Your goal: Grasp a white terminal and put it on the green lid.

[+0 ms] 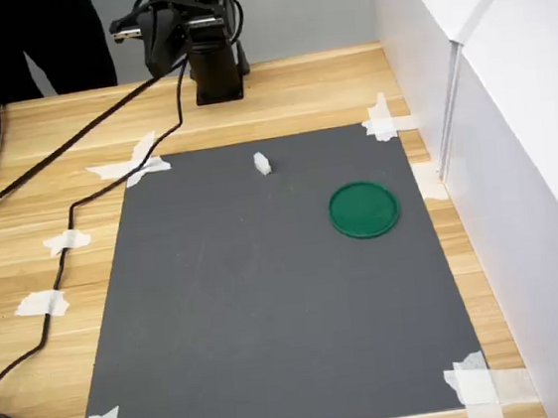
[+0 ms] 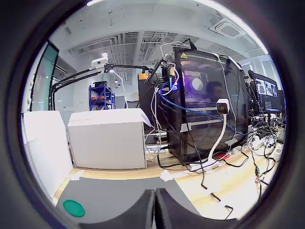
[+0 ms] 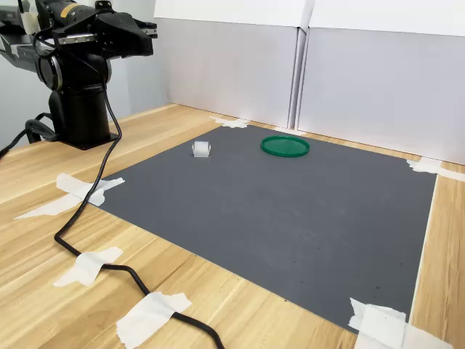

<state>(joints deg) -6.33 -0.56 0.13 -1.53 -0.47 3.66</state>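
Arm folded at the back of the wooden bench [image 1: 297, 92], clear of the dark grey mat [image 1: 270, 310].
The tiny white plastic terminal [image 1: 262, 163] lies on the mat, apart from the flat round dark-green lid [image 1: 364, 209]; nothing lies between them. The gripper's [image 2: 155, 210] fingers [image 2: 145, 210] look pressed together, empty. Black cable [image 3: 109, 211] and white tape strips [image 3: 87, 190] stay off to the side.

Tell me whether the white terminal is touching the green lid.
Apart. In the first exterior view, bare dark mat separates the white terminal from the green lid.
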